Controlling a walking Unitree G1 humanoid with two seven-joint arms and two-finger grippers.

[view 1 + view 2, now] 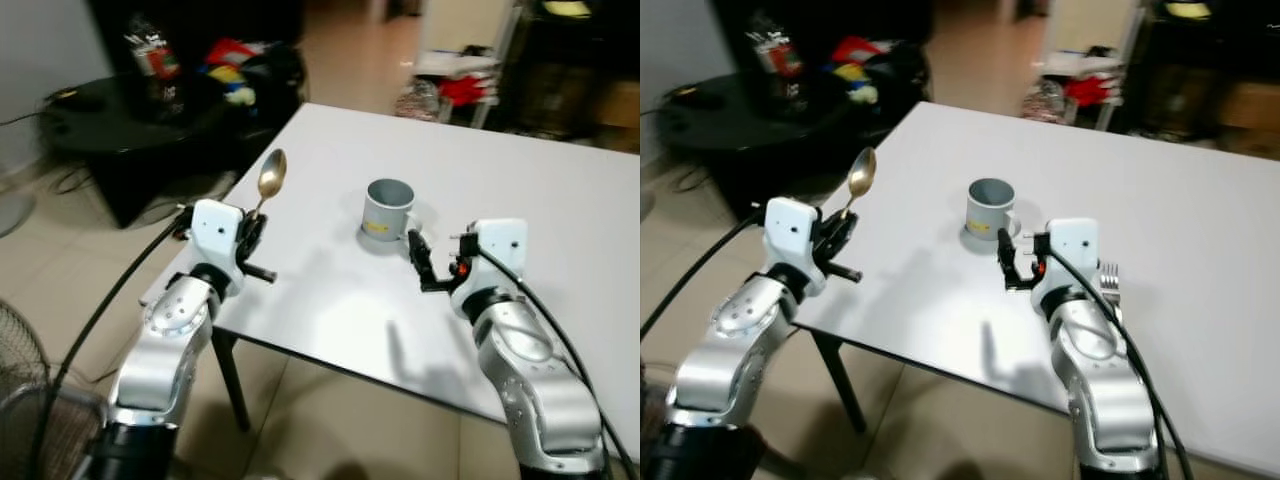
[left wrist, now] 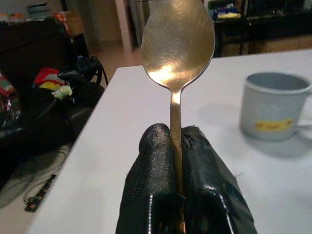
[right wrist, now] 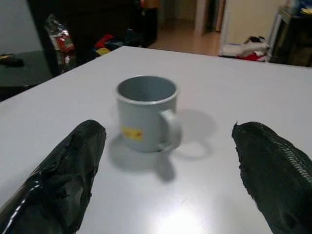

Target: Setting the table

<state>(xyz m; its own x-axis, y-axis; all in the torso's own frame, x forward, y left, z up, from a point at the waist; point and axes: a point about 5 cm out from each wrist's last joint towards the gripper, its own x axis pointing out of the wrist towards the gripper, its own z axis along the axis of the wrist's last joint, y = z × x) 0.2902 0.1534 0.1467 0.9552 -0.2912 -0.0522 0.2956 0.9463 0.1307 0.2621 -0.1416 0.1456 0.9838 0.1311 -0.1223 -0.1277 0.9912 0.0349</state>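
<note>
A gold spoon (image 1: 271, 178) stands upright, bowl up, with my left gripper (image 1: 250, 235) shut on its handle over the left edge of the white table (image 1: 560, 200). In the left wrist view the black fingers (image 2: 156, 165) clamp the spoon's (image 2: 178, 44) stem. A grey mug (image 1: 388, 210) with a yellow label stands upright near the table's middle. My right gripper (image 1: 420, 260) hovers open just in front of the mug (image 3: 146, 112), its handle pointing toward the fingers (image 3: 68, 170). A silver fork (image 1: 1108, 275) lies on the table beside my right wrist.
A black low table (image 1: 120, 120) with bags and toys stands at the back left. A fan's wire guard (image 1: 20, 390) is at the lower left on the tiled floor. Clutter and shelves (image 1: 460, 85) sit beyond the table's far edge.
</note>
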